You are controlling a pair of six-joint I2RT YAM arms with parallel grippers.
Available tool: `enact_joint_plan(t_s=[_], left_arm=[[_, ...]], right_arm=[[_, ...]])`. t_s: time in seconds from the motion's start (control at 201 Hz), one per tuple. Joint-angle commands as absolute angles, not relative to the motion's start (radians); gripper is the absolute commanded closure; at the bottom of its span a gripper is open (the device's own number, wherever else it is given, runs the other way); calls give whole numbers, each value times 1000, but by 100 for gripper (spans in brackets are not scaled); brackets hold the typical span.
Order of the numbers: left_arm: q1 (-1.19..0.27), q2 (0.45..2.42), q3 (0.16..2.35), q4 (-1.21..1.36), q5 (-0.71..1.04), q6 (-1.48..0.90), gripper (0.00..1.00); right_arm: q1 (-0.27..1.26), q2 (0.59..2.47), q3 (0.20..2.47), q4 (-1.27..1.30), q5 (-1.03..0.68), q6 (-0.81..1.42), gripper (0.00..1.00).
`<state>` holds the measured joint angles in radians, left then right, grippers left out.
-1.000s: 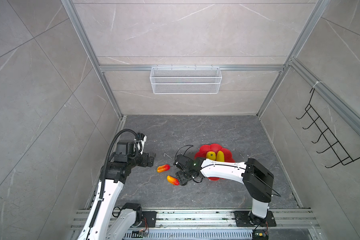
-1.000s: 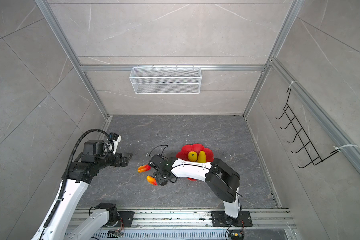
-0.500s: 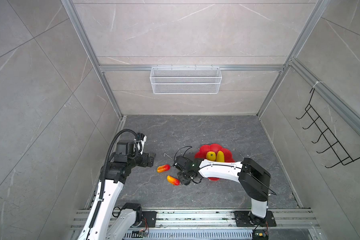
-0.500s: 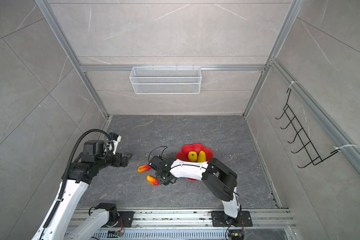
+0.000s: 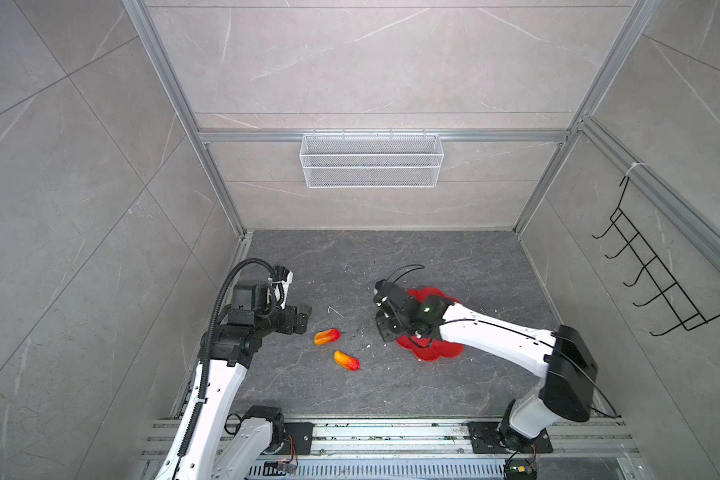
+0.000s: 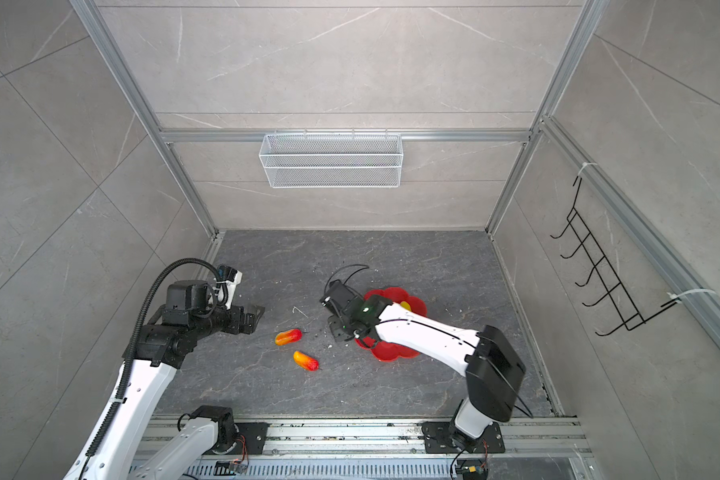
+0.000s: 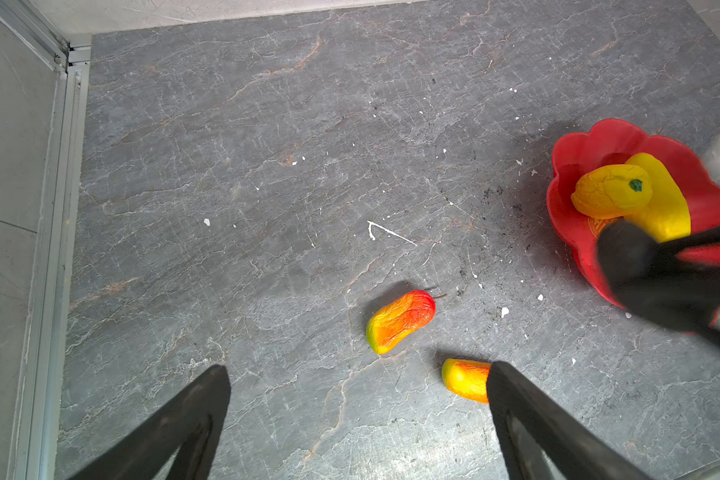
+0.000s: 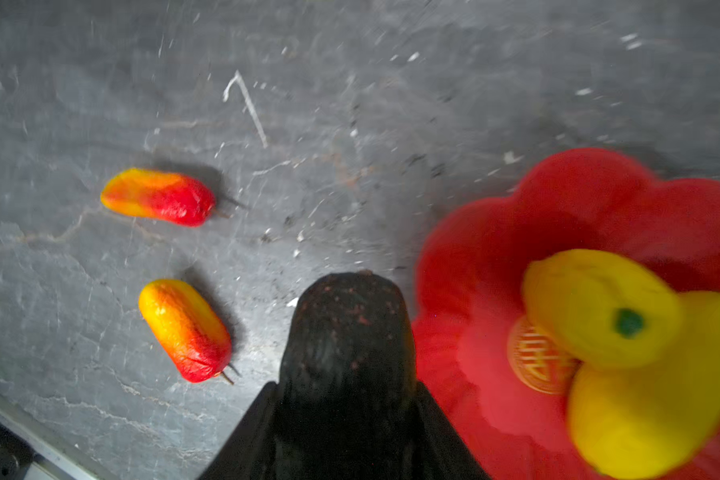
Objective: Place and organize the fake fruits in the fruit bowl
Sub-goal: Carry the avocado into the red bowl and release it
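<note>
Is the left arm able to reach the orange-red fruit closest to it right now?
Probably yes: the left gripper is open, close to the nearer orange-red fruit, with nothing lying between them.

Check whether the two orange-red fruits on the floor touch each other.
Apart. The right wrist view shows bare grey floor between the rear orange-red fruit and the front orange-red fruit; both top views show the gap too.
</note>
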<state>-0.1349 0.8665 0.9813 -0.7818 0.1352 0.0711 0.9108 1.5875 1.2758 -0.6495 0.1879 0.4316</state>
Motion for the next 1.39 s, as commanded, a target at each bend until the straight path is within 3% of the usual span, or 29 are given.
enact_joint_plan(t_s=[0.0,0.304,0.991,1.385], left_arm=[[-130,854,981,-773,143,64,0],[-130,865,984,-773,150,66,0],[-131,861,984,-773,151,61,0],[-130,867,987,-775,148,64,0]], right_arm=[[835,1511,1185,-734,238,395,64],[733,1393,1012,-789,224,394,64],[690,1561,946,-618,165,383,64],[676,1567,979,-652,176,368,44]])
